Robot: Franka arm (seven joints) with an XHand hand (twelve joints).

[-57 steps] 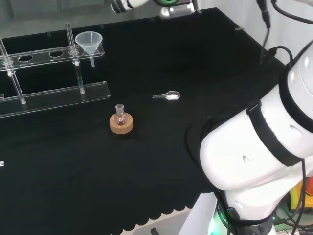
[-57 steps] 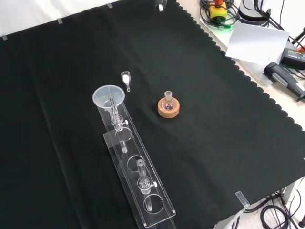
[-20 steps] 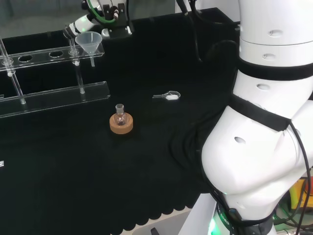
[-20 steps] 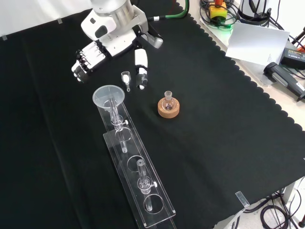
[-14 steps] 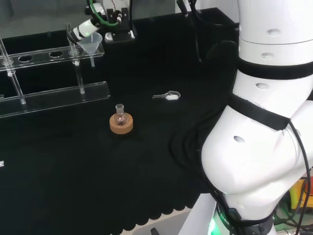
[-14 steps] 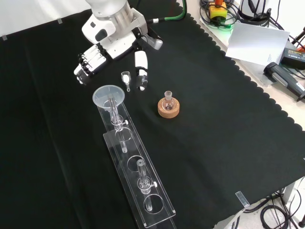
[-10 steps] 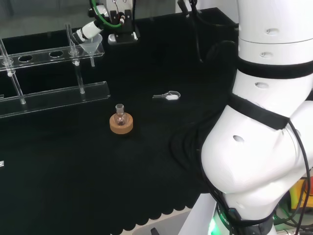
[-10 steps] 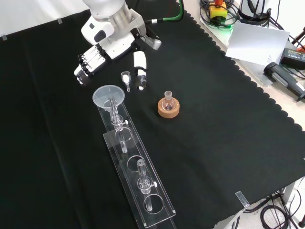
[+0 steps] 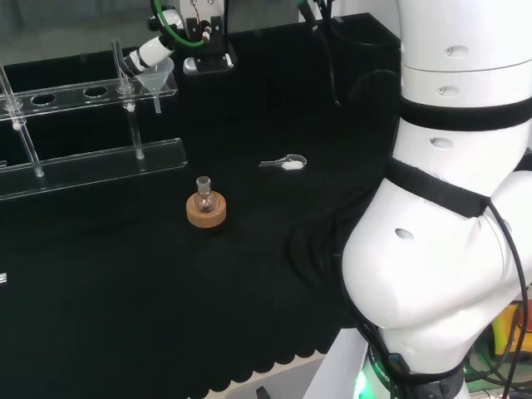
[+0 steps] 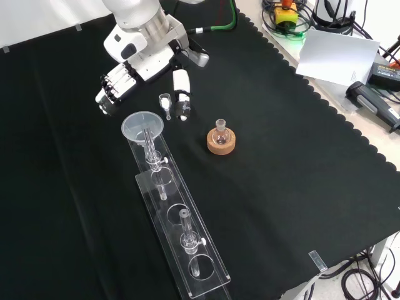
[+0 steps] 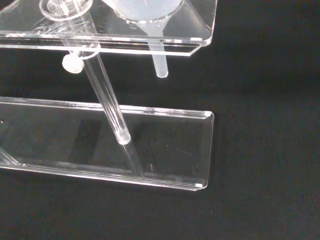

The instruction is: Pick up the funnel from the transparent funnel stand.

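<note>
The robot hand (image 10: pixel 147 62) is seen in the front view just beyond the end of the funnel stand (image 10: pixel 178 219), with fingers (image 10: pixel 112 87) and thumb (image 10: pixel 181 94) spread apart and nothing held between them; the funnel (image 10: pixel 143 127) is seated in the end hole of the stand's upper shelf, below the gap between fingers and thumb, and is not touched; in the wrist view its stem (image 11: pixel 159 62) is seen hanging through the clear shelf above the base plate; a small spoon (image 10: pixel 165 103) with white powder is noted on the worktop (image 10: pixel 281 156) beside the thumb; a small flask (image 10: pixel 220 132) on a cork ring (image 10: pixel 222 142) stands to the right in that view.
</note>
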